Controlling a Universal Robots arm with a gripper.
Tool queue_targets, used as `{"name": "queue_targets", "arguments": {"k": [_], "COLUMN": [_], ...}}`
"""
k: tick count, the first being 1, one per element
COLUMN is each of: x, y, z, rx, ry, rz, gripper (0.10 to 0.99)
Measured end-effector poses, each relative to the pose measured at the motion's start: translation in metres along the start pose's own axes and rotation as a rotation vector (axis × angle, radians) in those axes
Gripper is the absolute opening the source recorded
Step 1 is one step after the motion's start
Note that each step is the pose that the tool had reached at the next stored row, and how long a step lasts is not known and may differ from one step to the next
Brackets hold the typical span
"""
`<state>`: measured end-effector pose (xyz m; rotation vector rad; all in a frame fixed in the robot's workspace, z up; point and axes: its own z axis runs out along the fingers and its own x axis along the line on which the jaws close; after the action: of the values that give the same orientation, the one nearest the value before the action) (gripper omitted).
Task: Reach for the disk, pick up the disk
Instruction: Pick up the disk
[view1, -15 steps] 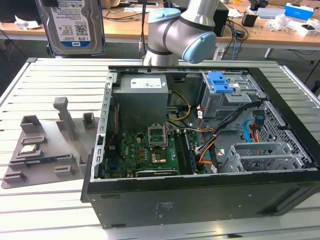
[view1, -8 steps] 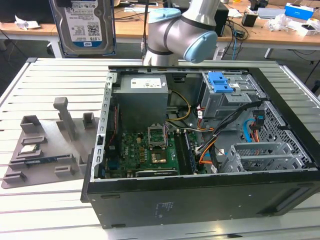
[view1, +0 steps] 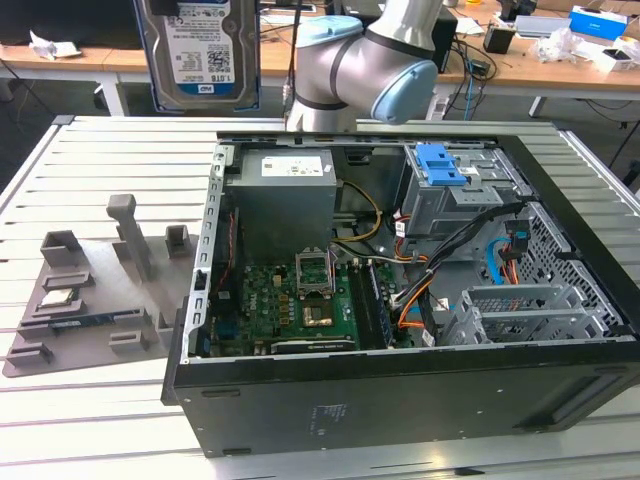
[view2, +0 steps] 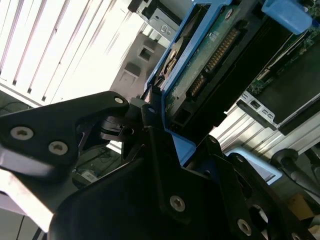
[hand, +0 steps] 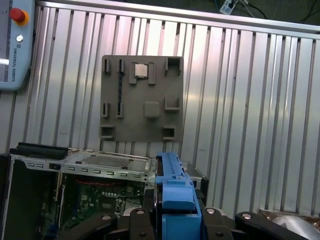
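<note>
The disk (view1: 200, 50) hangs upright high above the slatted table at the exterior view's left, behind the open computer case, its blue-and-white label facing the camera. In the second wrist view, my gripper (view2: 155, 102) is shut on the disk (view2: 215, 55), whose green circuit board and blue side rail run away from the black fingers (view2: 150, 125). In the first wrist view the disk (hand: 175, 192) stands edge-on, blue rail up, clamped in my gripper (hand: 175, 215). The grey arm (view1: 370, 55) bends behind the case.
The open black computer case (view1: 400, 400) lies on the slatted table (view1: 100, 160), with a grey drive cage and blue latch (view1: 440, 165) inside. A grey fixture plate (view1: 90, 300) carrying a small chip lies beside it. A pendant (hand: 15, 45) rests on the table's edge.
</note>
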<state>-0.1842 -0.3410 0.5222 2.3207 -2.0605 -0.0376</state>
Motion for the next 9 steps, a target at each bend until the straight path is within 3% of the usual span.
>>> {"name": "queue_targets", "arguments": {"k": [9], "x": [0.0037], "y": [-0.0314], "z": [-0.0014], "rx": [0.000], "ry": [0.0000], "rz": [0.000], "gripper": [0.373]}}
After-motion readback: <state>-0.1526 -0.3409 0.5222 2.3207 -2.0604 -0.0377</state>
